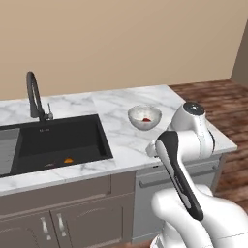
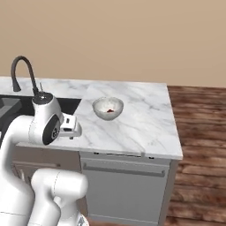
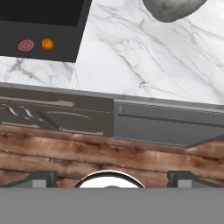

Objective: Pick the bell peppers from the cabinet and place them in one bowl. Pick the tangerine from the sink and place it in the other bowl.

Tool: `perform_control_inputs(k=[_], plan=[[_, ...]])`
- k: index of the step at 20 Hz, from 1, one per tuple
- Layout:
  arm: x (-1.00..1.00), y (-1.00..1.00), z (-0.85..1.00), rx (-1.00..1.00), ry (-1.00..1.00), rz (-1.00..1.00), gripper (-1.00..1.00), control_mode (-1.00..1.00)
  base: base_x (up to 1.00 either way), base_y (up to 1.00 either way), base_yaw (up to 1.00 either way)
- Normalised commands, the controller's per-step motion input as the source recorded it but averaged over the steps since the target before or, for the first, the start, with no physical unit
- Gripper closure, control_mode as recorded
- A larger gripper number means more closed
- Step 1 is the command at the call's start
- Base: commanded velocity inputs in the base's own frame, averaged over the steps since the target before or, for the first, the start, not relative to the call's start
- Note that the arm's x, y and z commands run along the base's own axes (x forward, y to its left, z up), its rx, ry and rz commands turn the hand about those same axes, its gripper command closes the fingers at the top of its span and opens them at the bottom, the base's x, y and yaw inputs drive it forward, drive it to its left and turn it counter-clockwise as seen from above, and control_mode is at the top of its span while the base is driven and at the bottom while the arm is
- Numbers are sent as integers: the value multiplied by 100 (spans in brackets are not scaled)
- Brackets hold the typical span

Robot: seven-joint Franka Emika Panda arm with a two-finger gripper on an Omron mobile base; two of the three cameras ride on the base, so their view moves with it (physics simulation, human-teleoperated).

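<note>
Tangerine (image 3: pixel 47 44) sits in the black sink (image 1: pixel 58 140) beside the red drain (image 3: pixel 26 45) — pincer (image 3: pixel 112 178) spread wide, empty, out past the counter (image 1: pixel 121 140) edge. Best swing over the basin, drop straight down — speckled bowl (image 1: pixel 144 117) already has peppers.

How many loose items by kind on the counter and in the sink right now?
Bowls: 1, white-grey speckled bowl on the counter
Red items in that bowl: 1 visible
Tangerines: 1, in the sink
Total: 3
</note>
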Motion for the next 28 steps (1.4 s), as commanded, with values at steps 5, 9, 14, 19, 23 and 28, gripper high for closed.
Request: perform_control_inputs(k=[5, 9, 14, 19, 23, 28], plan=[[0, 0, 0, 0, 0, 0, -100, 100, -44, 45, 4], [0, 0, 0, 0, 0, 0, -100, 100, -33, 48, 2], [0, 0, 0, 0, 0, 0, -100, 100, 12, 46, 0], [0, 0, 0, 0, 0, 0, -100, 100, 19, 53, 0], [0, 0, 0, 0, 0, 0, -100, 100, 5, 59, 0], [0, 0, 0, 0, 0, 0, -100, 100, 20, 60, -1]])
